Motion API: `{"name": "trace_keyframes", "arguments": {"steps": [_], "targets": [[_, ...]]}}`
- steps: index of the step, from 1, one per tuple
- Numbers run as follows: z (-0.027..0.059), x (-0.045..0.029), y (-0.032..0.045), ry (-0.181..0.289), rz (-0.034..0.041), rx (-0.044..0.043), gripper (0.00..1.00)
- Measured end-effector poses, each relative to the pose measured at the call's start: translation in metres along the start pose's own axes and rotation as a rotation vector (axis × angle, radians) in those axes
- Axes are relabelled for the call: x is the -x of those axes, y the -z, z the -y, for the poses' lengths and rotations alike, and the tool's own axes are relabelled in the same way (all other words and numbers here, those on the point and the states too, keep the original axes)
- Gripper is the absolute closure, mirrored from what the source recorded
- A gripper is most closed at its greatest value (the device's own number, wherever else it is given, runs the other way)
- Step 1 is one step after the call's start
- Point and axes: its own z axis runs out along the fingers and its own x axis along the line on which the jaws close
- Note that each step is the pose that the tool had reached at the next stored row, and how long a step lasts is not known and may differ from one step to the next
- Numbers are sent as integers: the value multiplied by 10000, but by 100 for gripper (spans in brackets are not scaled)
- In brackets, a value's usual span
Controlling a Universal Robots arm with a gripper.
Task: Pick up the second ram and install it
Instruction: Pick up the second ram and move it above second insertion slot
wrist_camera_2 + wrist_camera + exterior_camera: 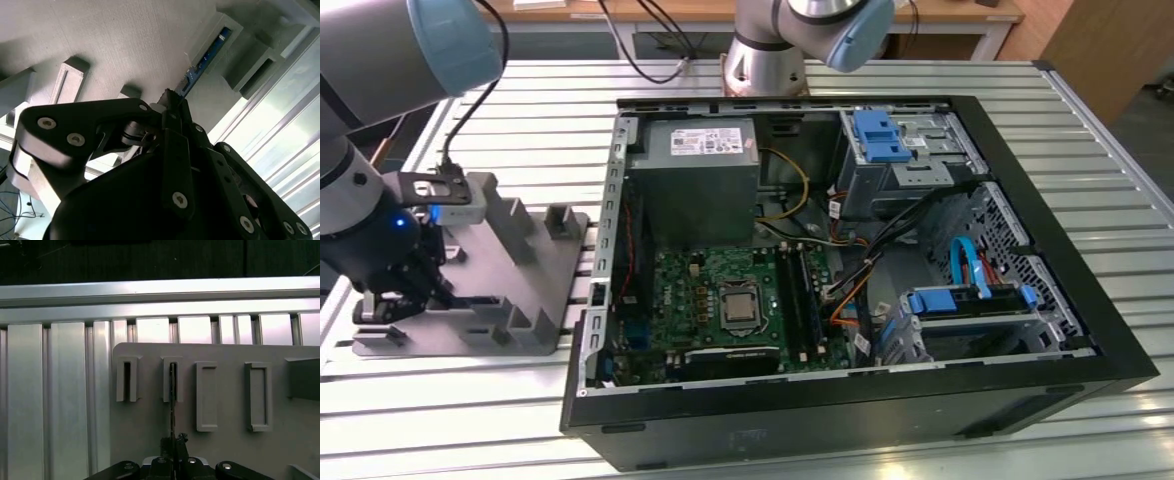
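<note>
The second ram [206, 59], a thin dark blue-green board, stands on edge in a slotted post of the grey block [125, 40]. In the first wrist view the ram [172, 400] shows edge-on, running from its post down to my gripper [173, 444]. My gripper [172, 101] is shut on the near end of the ram, which still sits in the block's slot. In the exterior view my gripper [394, 300] is low over the near left part of the grey block [534, 265], at the exterior view's left.
An open computer case [1067, 300] lies to the block's right, with a green motherboard [707, 290], long black slots [803, 300], a power supply [700, 165] and cables. Other upright posts [207, 395] stand on the block. Ribbed aluminium table [50, 405] lies all around.
</note>
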Motion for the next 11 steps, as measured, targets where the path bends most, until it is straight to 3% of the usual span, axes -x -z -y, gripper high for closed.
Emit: {"name": "trace_keyframes", "arguments": {"steps": [11], "targets": [[-14, 11, 283, 0, 2, 0, 86]]}}
